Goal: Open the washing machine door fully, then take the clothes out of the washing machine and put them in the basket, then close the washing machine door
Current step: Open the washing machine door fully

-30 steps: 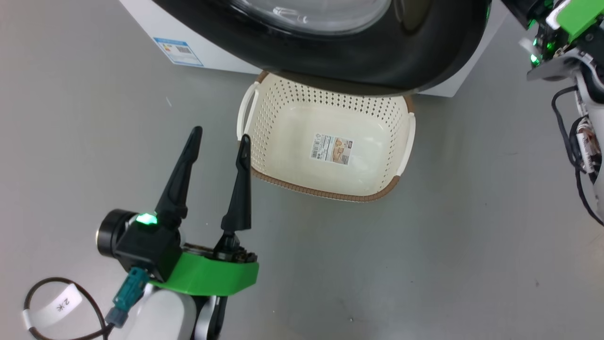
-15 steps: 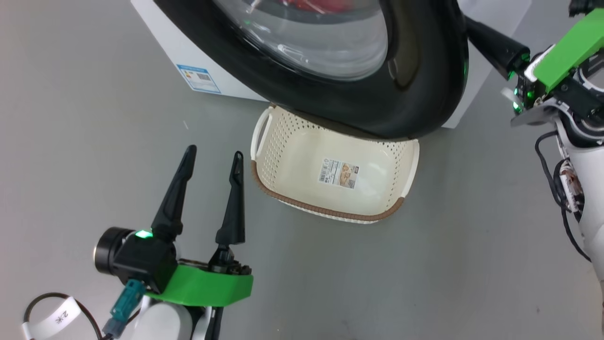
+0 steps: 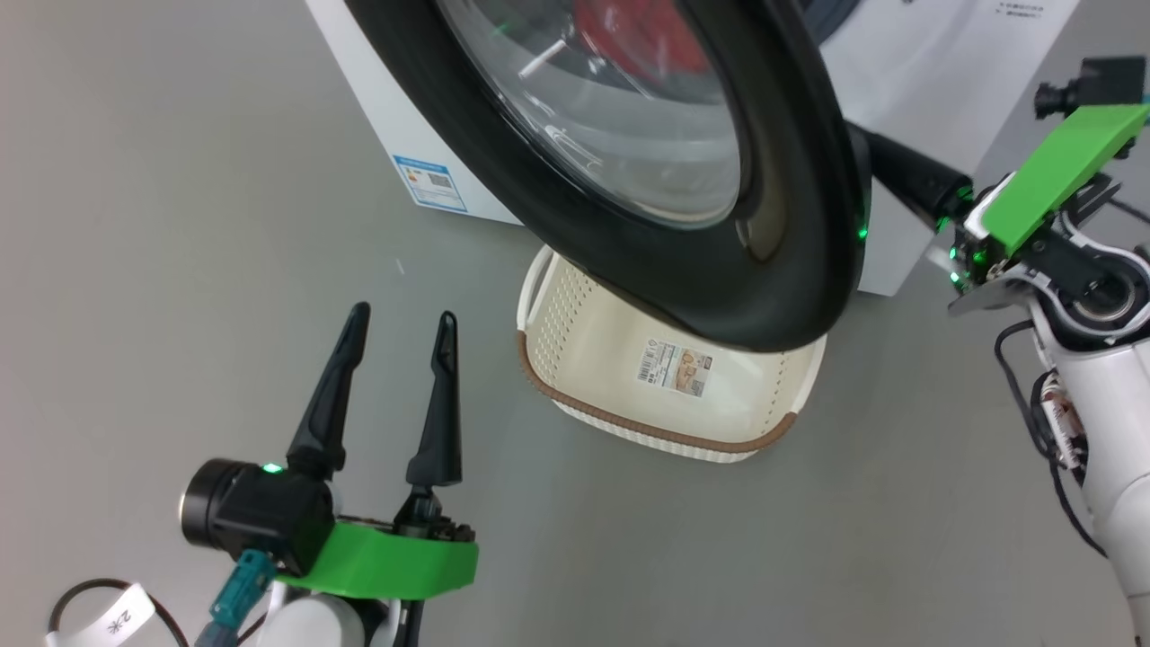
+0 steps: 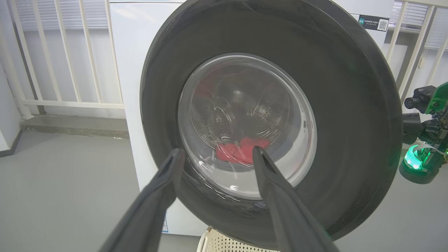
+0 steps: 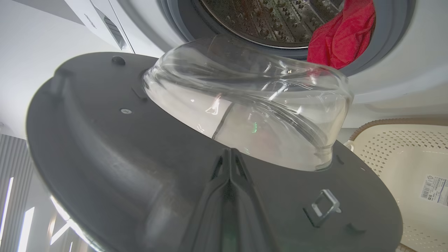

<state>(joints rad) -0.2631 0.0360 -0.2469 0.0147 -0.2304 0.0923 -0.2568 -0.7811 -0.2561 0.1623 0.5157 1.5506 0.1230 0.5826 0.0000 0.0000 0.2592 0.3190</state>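
Grey floor [image 3: 162, 198]; cream perforated basket [image 3: 649, 430] below black-rimmed round glass door [image 3: 795, 243]; left gripper [image 3: 400, 325] wide, empty; right gripper [image 5: 229, 152] closed, empty, at door's inner face

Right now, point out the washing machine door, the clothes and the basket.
the washing machine door [image 4: 350, 105]: left wrist view, black rim, right side.
the clothes [image 5: 341, 35]: right wrist view, middle of the red fabric.
the basket [image 3: 602, 359]: head view, bare inner bottom.
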